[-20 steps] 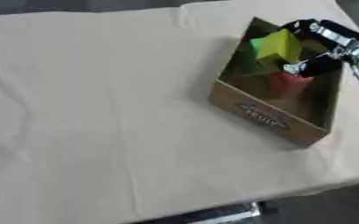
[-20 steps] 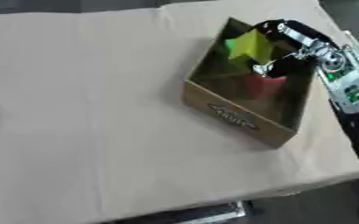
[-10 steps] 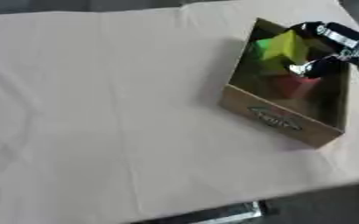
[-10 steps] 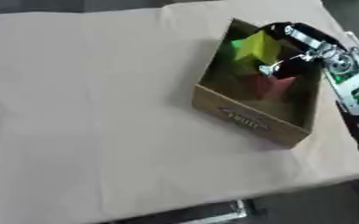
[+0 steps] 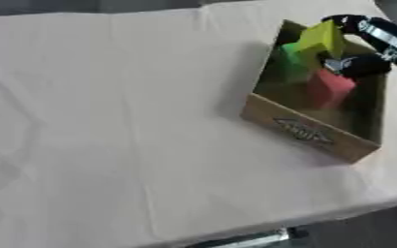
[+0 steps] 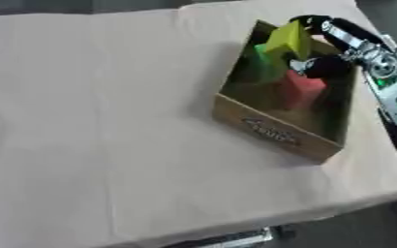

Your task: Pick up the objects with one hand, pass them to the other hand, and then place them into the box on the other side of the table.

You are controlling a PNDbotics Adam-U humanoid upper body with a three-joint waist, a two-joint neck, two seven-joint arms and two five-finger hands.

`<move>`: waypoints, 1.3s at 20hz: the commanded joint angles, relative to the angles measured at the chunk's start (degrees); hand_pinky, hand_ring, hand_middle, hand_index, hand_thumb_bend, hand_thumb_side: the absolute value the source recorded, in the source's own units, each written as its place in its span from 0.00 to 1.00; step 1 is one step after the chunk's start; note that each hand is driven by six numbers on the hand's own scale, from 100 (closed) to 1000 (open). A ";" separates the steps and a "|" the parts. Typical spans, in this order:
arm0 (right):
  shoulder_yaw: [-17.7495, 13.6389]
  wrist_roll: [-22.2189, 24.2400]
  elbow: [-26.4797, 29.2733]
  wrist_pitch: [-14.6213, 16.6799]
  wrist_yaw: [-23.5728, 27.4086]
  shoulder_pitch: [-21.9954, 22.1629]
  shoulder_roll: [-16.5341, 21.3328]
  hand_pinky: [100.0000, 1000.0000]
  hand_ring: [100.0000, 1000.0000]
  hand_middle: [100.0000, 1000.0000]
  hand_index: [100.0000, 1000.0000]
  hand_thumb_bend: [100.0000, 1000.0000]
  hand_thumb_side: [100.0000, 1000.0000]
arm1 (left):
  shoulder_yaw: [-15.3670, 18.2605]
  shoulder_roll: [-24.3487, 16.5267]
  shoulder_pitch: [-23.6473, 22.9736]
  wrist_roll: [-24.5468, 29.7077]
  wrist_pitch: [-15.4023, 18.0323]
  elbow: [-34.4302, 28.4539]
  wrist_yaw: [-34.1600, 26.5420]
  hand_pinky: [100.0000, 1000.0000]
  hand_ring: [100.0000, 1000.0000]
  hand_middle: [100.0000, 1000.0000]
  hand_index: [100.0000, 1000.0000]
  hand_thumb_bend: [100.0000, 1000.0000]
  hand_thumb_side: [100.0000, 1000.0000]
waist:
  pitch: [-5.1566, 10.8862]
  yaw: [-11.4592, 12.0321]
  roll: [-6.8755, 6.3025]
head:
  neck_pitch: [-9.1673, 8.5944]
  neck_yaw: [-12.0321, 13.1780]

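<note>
where the table (image 5: pixel 109 121) nears its far right corner, we find the cardboard box (image 5: pixel 308 133) holding a green block (image 5: pixel 288 60) and a red block (image 5: pixel 329 87). over it, we note the right hand (image 6: pixel 325 48) with fingers curled round a yellow block (image 5: pixel 323 38).

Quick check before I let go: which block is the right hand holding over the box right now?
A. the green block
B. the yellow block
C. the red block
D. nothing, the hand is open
B: the right hand has its fingers curled round the yellow block above the box, while the red block and green block lie inside.
</note>
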State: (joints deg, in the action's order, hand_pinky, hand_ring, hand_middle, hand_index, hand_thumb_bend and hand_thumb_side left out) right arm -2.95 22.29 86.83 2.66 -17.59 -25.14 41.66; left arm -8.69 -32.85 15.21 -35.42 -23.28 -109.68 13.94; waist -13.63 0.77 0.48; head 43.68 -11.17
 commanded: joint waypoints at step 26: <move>-8.94 -18.93 14.78 -1.16 29.54 1.81 7.22 1.00 0.77 0.80 0.87 0.00 0.47 | 3.63 -0.94 0.07 -4.76 0.09 -2.88 1.53 0.67 0.58 0.45 0.75 0.37 0.49 | 1.56 -0.66 -0.57 | -0.79 5.60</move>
State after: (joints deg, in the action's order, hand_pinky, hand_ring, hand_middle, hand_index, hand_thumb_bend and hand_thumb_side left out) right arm -10.31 6.07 98.80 2.11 7.57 -22.92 45.91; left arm -6.32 -32.85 14.68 -38.97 -23.12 -110.93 14.93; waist -13.61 0.08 0.48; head 43.65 -6.53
